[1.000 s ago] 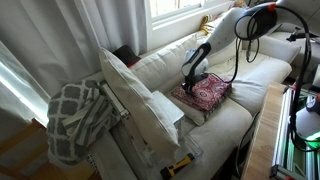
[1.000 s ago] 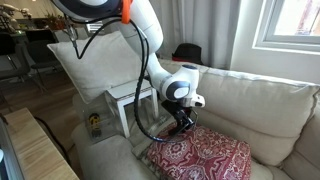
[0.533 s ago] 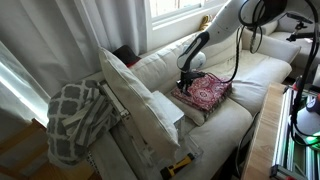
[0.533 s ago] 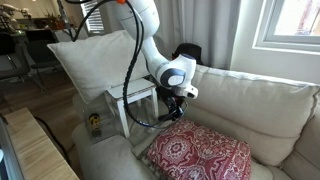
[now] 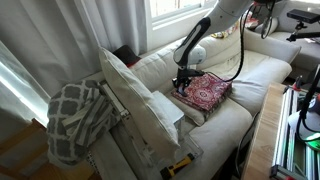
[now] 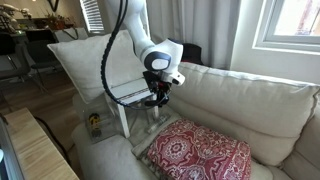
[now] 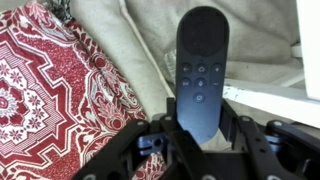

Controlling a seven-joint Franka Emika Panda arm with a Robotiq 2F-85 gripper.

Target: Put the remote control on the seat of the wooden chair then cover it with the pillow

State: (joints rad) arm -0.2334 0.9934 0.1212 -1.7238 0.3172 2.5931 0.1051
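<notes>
The end effector (image 7: pixel 200 128) is gripping the remote control (image 7: pixel 200 60) by its lower end. The jaws are drawn in narrow on the slim dark body, and most of the bar is sticking out past the fingers. In an exterior view the end effector (image 6: pixel 157 97) is hanging above the sofa (image 6: pixel 250 100), between the red patterned cushion (image 6: pixel 200 155) and the chair (image 6: pixel 130 97), close to the seat's near edge. The remote is therefore in the air, not yet on the seat.

The 1-ended hold looks like the main risk. If the free tip knocks the chair frame on the way over, the bar could pivot in the jaws or slip out. It would probably drop onto the sofa beside the chair.

The pillow (image 6: pixel 90 58) is leaning at the back of the chair and seems to be taking up part of the seat. That may force a release near the edge, where the remote could slide off. Tipping the large pillow over it afterwards could also sweep it away.

A clear plastic box is showing by the chair, with a yellow tool sitting inside it. The seat is the only receiving surface.
</notes>
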